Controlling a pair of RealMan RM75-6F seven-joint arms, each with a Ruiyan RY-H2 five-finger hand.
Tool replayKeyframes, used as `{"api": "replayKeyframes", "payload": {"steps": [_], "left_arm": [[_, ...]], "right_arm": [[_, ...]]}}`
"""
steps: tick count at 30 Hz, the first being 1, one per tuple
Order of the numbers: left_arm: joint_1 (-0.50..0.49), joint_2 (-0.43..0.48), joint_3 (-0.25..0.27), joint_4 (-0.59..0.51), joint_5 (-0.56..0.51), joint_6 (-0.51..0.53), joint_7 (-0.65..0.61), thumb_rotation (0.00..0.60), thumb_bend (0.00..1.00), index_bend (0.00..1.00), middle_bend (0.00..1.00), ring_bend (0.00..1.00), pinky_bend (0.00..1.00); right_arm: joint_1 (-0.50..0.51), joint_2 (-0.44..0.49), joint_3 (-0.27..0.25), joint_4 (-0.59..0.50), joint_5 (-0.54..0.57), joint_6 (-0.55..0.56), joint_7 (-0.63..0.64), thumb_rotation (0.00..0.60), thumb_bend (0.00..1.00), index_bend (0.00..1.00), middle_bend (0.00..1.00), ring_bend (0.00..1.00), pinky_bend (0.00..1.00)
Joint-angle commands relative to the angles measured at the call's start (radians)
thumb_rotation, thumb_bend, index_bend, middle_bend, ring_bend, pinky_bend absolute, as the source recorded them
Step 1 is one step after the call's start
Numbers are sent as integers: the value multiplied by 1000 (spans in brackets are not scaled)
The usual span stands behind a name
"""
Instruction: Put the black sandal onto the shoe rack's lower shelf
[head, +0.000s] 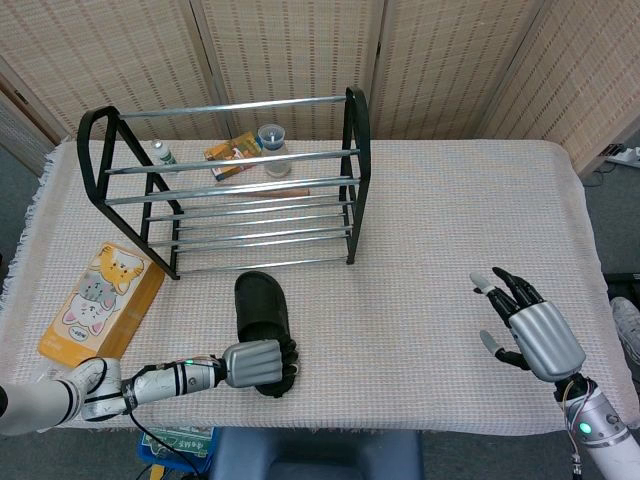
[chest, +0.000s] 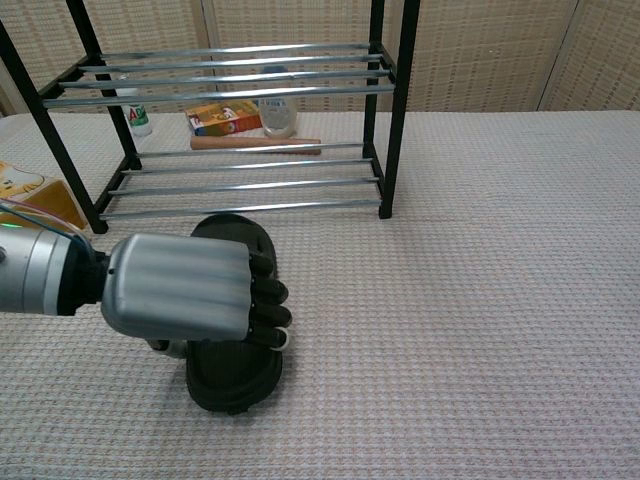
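Note:
The black sandal (head: 261, 309) lies on the table cloth just in front of the shoe rack (head: 357, 150), toe toward the rack. My left hand (head: 256, 362) covers its near end, fingers curled around its right edge, gripping it. In the chest view the left hand (chest: 180, 290) hides the middle of the sandal (chest: 232, 383). The rack's lower shelf (chest: 250, 186) of metal bars holds nothing. My right hand (head: 527, 331) hovers at the table's right side, fingers spread, holding nothing.
An orange box with cat pictures (head: 100, 300) lies left of the sandal. Behind the rack stand a small bottle (head: 160, 152), an orange carton (head: 232, 150) and a cup (head: 272, 136); a wooden stick (chest: 255, 143) lies there too.

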Motion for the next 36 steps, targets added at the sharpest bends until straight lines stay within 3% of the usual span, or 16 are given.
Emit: {"api": "replayKeyframes", "payload": {"steps": [1, 7, 20, 30, 36], "left_arm": [[11, 18, 5, -21, 4, 24, 15, 600, 173, 515, 362, 292, 387], [30, 66, -3, -96, -5, 57, 61, 600, 173, 514, 362, 293, 387], [53, 112, -73, -180, -74, 60, 148, 600, 173, 511, 362, 293, 387], [46, 58, -168, -105, -193, 19, 185, 600, 173, 505, 362, 294, 387], [10, 9, -198, 8, -213, -15, 209, 600, 173, 504, 362, 294, 387]], "right_arm": [[-2, -1, 0, 0, -2, 2, 0, 600, 385, 0, 253, 98, 155], [-7, -1, 0, 0, -10, 10, 1, 600, 384, 0, 253, 98, 154], [-23, 2, -1, 2, -28, 35, 9, 600, 385, 0, 253, 98, 155], [-32, 9, 2, 4, -33, 50, 15, 600, 385, 0, 253, 98, 155], [-36, 12, 4, 4, -29, 52, 16, 600, 385, 0, 253, 98, 155]]}}
